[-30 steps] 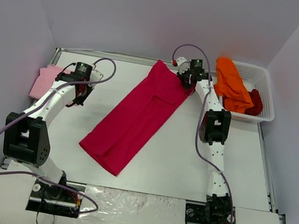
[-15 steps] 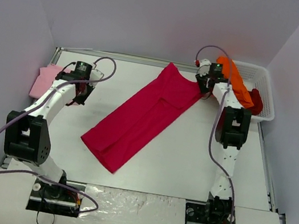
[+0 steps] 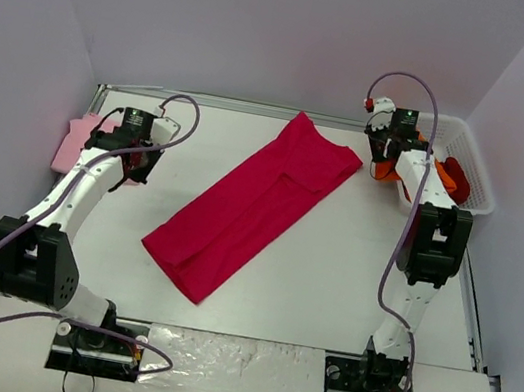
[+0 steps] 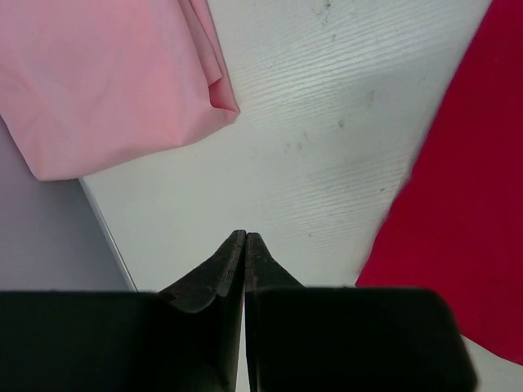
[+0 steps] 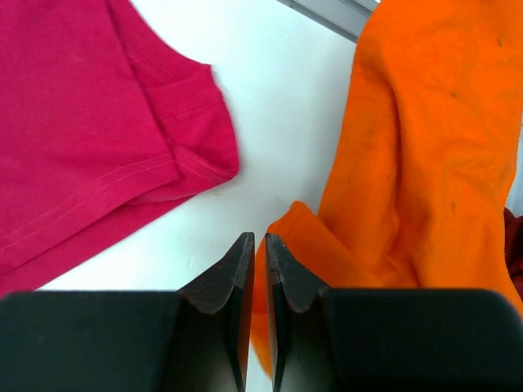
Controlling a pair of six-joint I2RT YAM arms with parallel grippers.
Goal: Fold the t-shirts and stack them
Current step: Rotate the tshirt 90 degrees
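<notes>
Right end effector hangs at the far right of the desk, its two fingers drawn almost together with only a thin slit between them. A corner of the bright orange t-shirt lies right at the fingertips and shows through the slit, but I cannot tell whether the cloth is actually pinched or merely lies under the fingers. That shirt spills from the white mesh basket at the desk's far right corner down onto the desk surface. A dark red t-shirt sits in the basket beside it, mostly in plain view to the right of the arm.

Left end effector hovers over bare desk near the far left edge, fingers pressed fully together with nothing between them. The pale pink t-shirt lies folded just beyond it, against the left edge of the desk.

Between the two arms the large crimson-magenta t-shirt lies flat on the desk, folded into a long strip that runs diagonally from near left to far right. Its sleeve end is near the right end effector without touching the orange cloth.
</notes>
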